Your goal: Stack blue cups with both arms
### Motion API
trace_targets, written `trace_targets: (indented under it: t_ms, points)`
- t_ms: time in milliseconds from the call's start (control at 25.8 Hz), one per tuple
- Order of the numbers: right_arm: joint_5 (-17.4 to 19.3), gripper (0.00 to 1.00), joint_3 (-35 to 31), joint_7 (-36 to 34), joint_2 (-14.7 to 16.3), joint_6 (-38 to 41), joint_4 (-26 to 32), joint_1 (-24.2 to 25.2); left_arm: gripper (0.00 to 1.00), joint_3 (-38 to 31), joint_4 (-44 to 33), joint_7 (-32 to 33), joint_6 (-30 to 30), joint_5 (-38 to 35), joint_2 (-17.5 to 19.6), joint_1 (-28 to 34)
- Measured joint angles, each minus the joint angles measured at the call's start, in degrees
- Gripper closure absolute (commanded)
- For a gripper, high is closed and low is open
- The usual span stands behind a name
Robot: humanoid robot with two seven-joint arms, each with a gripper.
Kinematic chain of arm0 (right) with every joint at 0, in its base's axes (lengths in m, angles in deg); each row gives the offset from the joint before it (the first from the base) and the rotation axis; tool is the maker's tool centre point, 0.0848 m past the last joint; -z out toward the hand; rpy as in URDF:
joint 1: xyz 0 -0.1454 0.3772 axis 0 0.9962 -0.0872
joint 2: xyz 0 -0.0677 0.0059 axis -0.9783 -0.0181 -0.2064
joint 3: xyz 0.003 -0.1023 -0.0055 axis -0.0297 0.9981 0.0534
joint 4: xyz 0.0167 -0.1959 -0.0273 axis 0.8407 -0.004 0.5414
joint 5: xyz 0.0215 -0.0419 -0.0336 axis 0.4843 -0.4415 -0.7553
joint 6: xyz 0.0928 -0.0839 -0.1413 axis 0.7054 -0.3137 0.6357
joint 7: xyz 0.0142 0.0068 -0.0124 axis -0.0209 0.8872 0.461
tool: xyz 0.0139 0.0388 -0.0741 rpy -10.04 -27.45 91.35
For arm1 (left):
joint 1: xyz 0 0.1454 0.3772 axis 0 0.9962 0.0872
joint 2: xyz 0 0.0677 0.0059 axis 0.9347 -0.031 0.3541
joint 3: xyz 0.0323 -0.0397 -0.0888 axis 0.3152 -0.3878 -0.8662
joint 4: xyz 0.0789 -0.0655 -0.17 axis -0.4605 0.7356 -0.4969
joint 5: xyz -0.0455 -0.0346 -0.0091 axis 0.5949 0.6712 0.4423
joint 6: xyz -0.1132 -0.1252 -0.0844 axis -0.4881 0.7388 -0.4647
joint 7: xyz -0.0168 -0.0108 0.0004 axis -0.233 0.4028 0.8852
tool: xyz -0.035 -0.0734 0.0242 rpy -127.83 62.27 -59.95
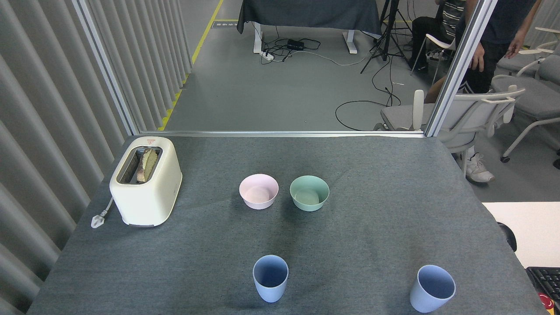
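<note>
Neither gripper appears in the head view, so the set of the fingers cannot be told for either arm.

Two blue cups stand upright on the grey table [385, 188], near its front edge and well apart from each other. The left cup [271, 278] sits near the centre line, mouth up, nothing showing inside it. The right cup [432, 288] stands toward the right front corner, also mouth up. The cups are separate, not stacked.

Behind the left cup, mid-table, are two bowls side by side with a narrow gap between them: a pink bowl [259, 191] on the left and a green bowl [309, 193] on the right.

At the far left of the table stands a cream toaster [146, 180] with bread [145, 164] in its slot; its plug [98, 218] lies loose on the cloth just beside it.

Beyond the table, a white chair [477, 111] stands behind the metal post [455, 72]. A person [494, 48] is partly visible at upper right. A keyboard [544, 280] shows at the lower right edge.
</note>
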Motion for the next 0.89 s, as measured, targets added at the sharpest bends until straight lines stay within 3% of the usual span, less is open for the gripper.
trace_targets:
  t_ms: [155,465,891]
  points:
    - [0.2,0.0,-2.5,1.1,1.0,2.4,-4.0,-4.1,0.0,-1.4,-1.4,0.3,-0.1,0.4,1.5,1.9]
    - [-3.2,0.0,-0.9,3.5,3.0,2.9,-10.1,-12.4,0.0,-3.2,-1.6,-0.1,0.3,0.4,2.0,2.7]
    - [-6.1,0.0,3.9,3.9,4.3,3.0,-12.7,-16.4,0.0,-3.4,-1.5,-1.4,0.6,0.5,1.7,2.6]
